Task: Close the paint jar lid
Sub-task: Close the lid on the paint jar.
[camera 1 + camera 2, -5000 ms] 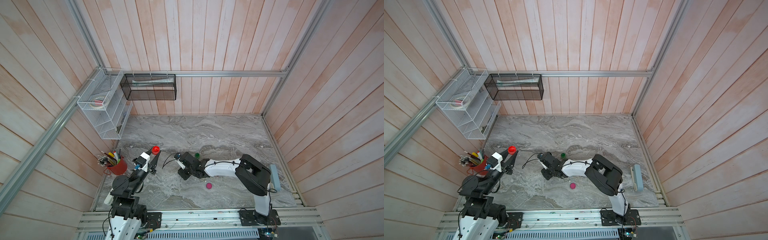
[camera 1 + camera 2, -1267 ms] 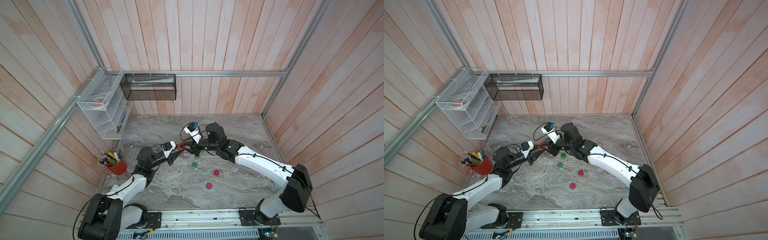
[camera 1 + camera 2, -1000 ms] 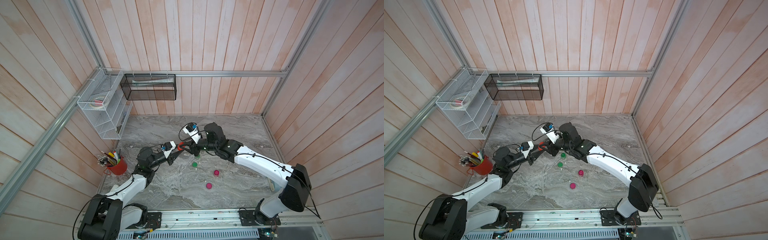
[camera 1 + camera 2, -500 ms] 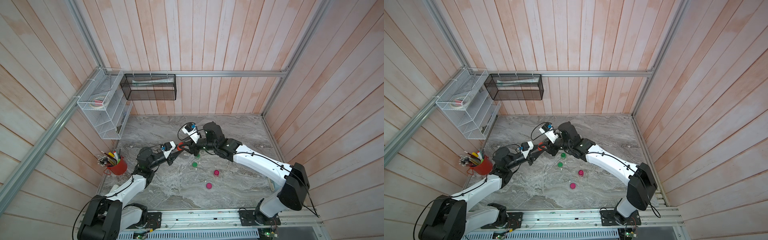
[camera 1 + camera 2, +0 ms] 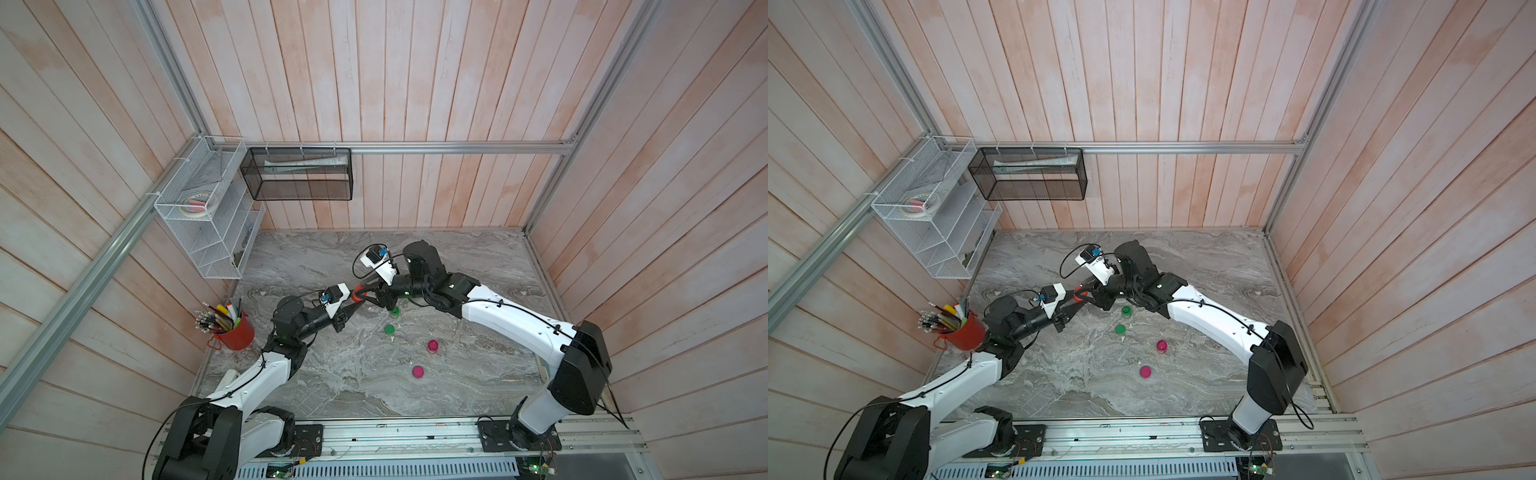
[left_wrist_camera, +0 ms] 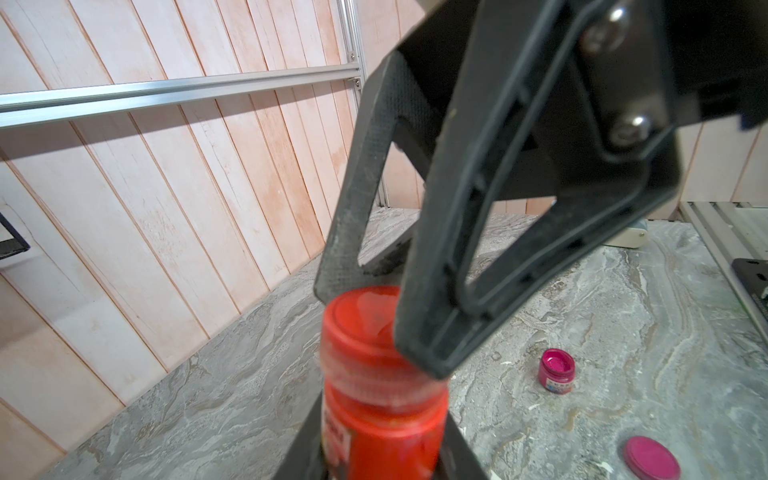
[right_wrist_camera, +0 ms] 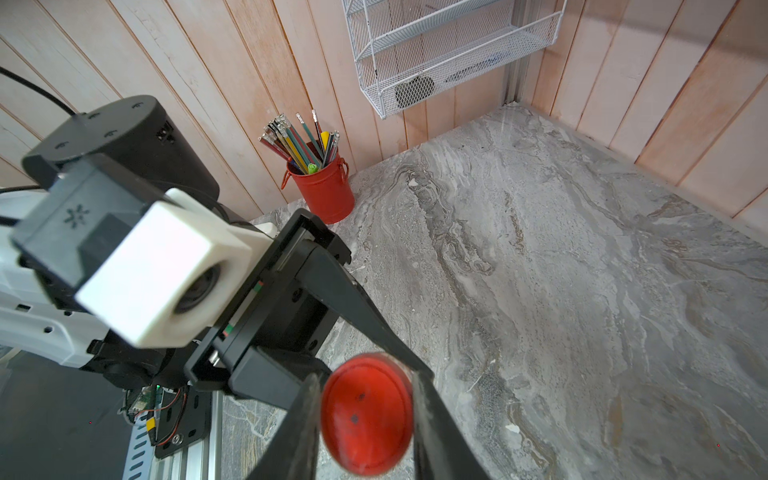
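I see the red paint jar (image 6: 382, 419) held off the surface (image 5: 332, 374), a little toward 10 o'clock from its middle in both top views, where the 2 arms meet. The left gripper (image 5: 356, 300) reaches in from 8 o'clock, and its jaws are closed on the jar's body; the left wrist view shows them on either side of it. The right gripper (image 7: 366, 380) comes from 3 o'clock, and its jaws pinch the red lid (image 7: 365, 411) at 2 opposite points of its rim. The lid sits on the jar's mouth; the neck is blurred, so I cannot tell how far it is threaded. On the surface, a green jar (image 5: 394, 309) stands at 4 o'clock from the held jar, partly under the right arm, with a green lid (image 5: 389, 329) just at its 6 o'clock. An open pink jar (image 5: 432, 345) and a pink lid (image 5: 417, 371) lie further toward 5 o'clock, apart from each other. A red pencil cup (image 5: 235, 332) stands at the surface's 9 o'clock edge.
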Controlling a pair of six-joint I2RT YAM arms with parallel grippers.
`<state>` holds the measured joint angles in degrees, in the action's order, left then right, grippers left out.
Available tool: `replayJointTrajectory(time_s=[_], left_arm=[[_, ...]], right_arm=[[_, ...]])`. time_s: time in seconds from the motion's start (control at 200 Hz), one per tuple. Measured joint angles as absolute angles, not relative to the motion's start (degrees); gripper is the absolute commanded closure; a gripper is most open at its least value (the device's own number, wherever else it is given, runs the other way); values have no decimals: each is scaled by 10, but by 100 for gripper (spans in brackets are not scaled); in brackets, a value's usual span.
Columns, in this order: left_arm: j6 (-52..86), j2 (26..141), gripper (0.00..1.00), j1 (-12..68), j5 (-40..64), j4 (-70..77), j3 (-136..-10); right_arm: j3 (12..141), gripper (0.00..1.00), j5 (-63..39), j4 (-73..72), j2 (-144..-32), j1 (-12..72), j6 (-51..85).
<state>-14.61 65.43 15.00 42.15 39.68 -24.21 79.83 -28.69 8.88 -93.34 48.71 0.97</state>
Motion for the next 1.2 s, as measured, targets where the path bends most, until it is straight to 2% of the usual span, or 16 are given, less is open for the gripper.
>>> replayJointTrajectory(time_s=[0.435, 1.2], left_arm=[[-152, 638, 72, 150, 385, 389, -233], [-133, 613, 72, 140, 291, 362, -230]], right_arm=[[802, 67, -292, 77, -948, 487, 9], [820, 68, -251, 2, -996, 501, 137]])
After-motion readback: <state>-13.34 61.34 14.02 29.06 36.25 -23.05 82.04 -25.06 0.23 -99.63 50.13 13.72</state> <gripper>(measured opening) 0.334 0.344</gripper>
